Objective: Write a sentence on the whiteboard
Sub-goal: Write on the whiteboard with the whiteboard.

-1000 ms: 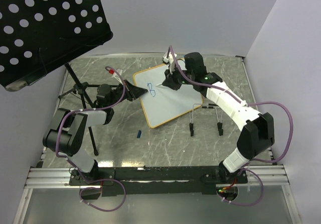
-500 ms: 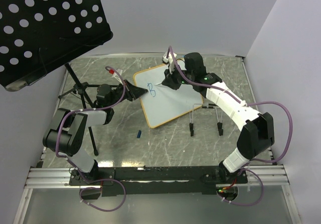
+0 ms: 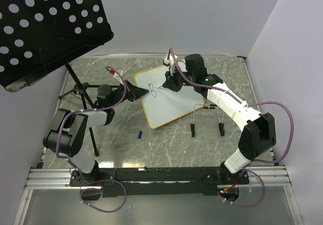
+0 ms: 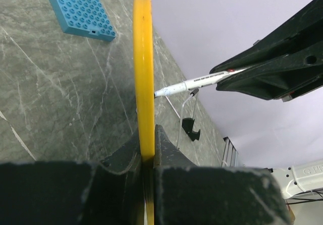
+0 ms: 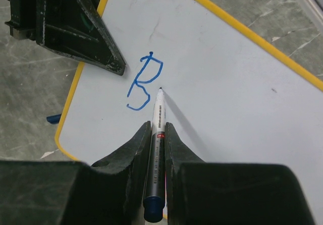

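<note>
My left claw [image 4: 146, 145] is pressed tight on the yellow rim of the whiteboard [image 5: 232, 78], which sits in the middle of the table [image 3: 166, 140], while my right claw [image 5: 157, 129] pinches a white marker [image 5: 157, 111] whose tip meets the board just right of a lone blue letter B [image 5: 144, 83].

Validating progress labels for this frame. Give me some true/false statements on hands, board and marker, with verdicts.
1. The left hand is clamped on the yellow rim of the whiteboard. True.
2. The whole sentence is written. False: only a blue B is on the board.
3. The right hand grips the marker, its tip at the board beside the B. True.
4. The blue studded plate lies on the whiteboard. False: it lies on the table, apart from the board.
5. The marker's tip is capped. False: the tip is bare.
</note>
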### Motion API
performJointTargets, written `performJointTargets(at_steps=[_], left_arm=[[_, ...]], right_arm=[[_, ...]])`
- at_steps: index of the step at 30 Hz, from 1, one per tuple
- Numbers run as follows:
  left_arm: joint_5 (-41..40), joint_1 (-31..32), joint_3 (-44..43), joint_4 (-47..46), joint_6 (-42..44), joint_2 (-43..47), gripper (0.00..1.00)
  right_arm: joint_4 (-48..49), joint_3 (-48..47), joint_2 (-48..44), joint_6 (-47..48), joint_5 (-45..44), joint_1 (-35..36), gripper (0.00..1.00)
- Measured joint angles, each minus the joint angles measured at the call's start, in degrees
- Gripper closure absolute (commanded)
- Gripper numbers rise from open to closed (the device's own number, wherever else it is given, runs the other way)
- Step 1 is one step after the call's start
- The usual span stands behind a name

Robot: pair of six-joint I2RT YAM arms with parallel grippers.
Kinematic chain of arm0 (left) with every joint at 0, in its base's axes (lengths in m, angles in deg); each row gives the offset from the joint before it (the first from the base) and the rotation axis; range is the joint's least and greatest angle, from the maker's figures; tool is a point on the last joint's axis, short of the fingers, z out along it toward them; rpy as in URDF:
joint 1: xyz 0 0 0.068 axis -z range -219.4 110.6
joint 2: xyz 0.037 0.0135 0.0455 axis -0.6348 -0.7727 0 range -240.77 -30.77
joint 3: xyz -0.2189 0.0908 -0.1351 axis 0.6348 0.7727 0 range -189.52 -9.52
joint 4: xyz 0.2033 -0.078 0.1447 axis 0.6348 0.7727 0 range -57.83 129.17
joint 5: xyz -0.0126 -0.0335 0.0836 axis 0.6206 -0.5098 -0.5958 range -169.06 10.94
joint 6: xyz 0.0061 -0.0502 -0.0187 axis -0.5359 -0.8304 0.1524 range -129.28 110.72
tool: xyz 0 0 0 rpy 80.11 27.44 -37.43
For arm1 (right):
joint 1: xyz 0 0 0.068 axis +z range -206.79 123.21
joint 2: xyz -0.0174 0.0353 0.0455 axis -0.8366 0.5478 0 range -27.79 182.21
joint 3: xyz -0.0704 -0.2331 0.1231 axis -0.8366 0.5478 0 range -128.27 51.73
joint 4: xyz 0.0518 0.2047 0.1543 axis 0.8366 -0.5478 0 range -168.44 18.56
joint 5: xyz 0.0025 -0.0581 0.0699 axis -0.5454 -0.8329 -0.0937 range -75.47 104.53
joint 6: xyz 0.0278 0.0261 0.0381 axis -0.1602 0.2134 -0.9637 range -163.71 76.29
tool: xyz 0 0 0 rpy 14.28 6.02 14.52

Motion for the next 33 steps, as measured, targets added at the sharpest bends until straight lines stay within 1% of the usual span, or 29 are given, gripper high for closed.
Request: performJointTargets(at_steps=[33], left_arm=[[-0.8,0.0,0.0,0.3,-0.2,-0.3,0.99]], right_arm=[[-0.6,3.5,-0.6,1.4,1.7,0.0,1.0]])
